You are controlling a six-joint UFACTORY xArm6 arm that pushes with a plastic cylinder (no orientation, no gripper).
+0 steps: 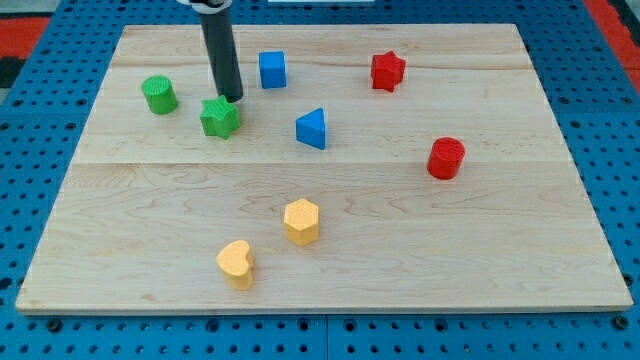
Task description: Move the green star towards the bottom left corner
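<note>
The green star [219, 117] lies in the upper left part of the wooden board [150, 220]. My tip [231, 99] is at the star's upper right edge, touching or almost touching it. The dark rod comes down from the view's top. The board's bottom left corner [30, 300] is far below and to the left of the star.
A green cylinder [159, 95] stands left of the star. A blue cube [272, 70] and a blue triangle [312, 129] are to its right. A red star [387, 72] and a red cylinder [446, 158] are on the right. A yellow hexagon [301, 221] and a yellow heart [236, 264] sit lower down.
</note>
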